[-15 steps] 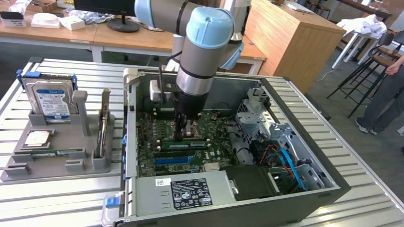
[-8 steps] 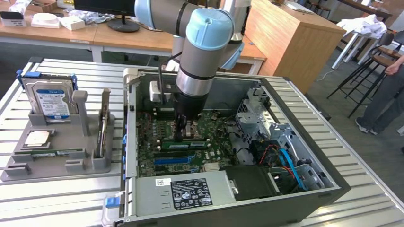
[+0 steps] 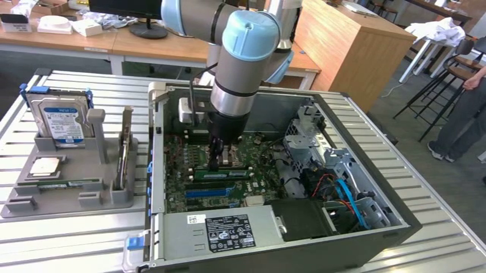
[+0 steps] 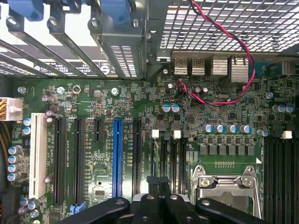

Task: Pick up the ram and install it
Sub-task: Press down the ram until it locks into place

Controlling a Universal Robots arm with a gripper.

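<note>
Green ram [image 3: 222, 174] stick, lying lengthwise in motherboard slot, inside case.

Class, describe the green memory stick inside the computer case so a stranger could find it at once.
Find the open computer case on the metal table. On its motherboard, just beneath the arm's tool, sits the ram, a long narrow green stick; the parallel strip beside it is blue.

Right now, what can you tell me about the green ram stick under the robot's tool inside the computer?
The ram is a long, narrow green circuit board with small dark chips along its face. It stands on edge on the motherboard in the open computer case, running across the exterior view, with a blue slot just nearer the camera. The shut tool comes straight down onto its top edge and appears to touch it.
</note>
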